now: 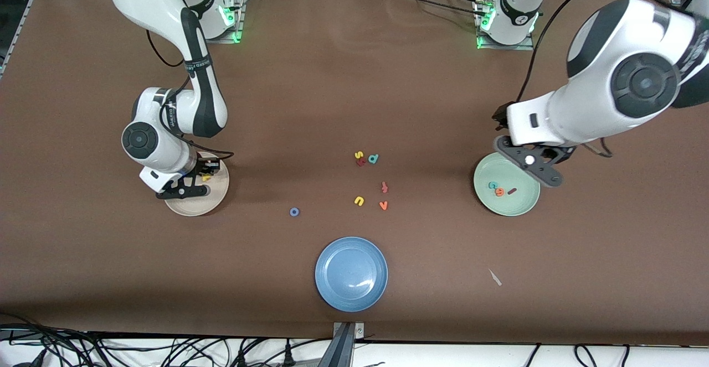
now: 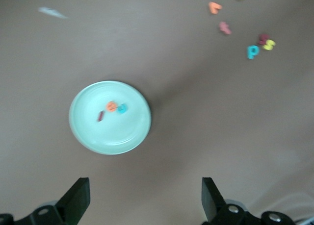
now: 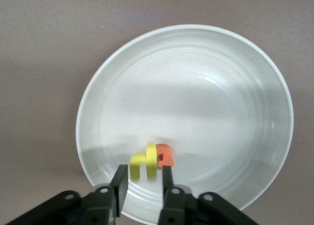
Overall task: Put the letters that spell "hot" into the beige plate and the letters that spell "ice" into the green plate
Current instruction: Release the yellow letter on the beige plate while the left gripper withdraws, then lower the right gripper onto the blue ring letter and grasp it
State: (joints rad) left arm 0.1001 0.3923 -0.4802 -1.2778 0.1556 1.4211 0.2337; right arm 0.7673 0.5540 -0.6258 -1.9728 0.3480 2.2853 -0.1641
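Only the blue "o" (image 1: 294, 211) left, sitting between beige plate (image 1: 217, 201) and blue plate (image 1: 351, 273) (closer to blue). Right gripper (image 1: 204, 174) over beige plate, jaws parting around yellow "h" (image 3: 144, 164); left gripper (image 1: 520, 156) over green plate (image 1: 507, 207), jaws wide apart, empty.

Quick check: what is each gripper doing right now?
Left gripper: open, empty, above the green plate.
Right gripper: around the yellow h, over the beige plate.

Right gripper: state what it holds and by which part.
Apparently nothing: the right gripper stands open over the beige plate, and the yellow h lies loose between its fingers, beside the orange t.
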